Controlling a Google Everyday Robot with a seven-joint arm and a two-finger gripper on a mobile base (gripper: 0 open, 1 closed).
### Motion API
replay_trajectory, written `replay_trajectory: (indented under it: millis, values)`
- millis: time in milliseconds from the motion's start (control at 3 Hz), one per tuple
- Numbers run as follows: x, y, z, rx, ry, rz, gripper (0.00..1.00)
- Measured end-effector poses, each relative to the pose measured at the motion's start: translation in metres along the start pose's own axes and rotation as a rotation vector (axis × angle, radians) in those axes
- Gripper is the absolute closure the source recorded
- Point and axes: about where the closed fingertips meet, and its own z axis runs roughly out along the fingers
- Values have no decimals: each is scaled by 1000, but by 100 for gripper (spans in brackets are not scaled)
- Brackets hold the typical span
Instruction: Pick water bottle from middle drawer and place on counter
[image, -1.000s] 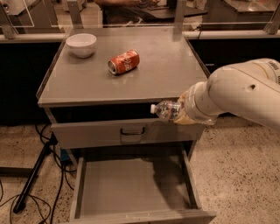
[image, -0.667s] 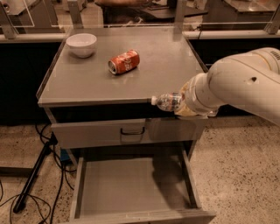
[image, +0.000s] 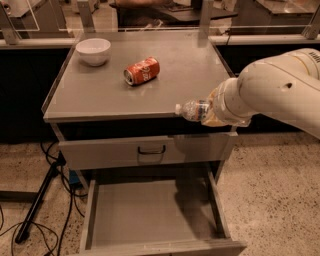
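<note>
The water bottle (image: 191, 110), clear with a pale cap pointing left, is held sideways in the air at the counter's front right edge. My gripper (image: 214, 114) is shut on its base end and is mostly hidden behind my white arm (image: 280, 87), which reaches in from the right. The counter (image: 100, 92) is the flat grey cabinet top. The middle drawer (image: 150, 212) stands pulled open below, showing its bare grey floor.
An orange-red soda can (image: 142, 71) lies on its side mid-counter. A white bowl (image: 93, 51) sits at the back left. The top drawer front with its dark handle (image: 151, 149) is closed. Cables and a stand leg (image: 40, 200) lie on the floor at left.
My arm has lifted the water bottle from just below the counter's front edge to about level with it. The can, bowl and drawers have not moved.
</note>
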Motion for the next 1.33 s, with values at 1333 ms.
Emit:
replay_trajectory:
  millis: [1333]
  values:
    - [2,-101,24,148,35,-42,100]
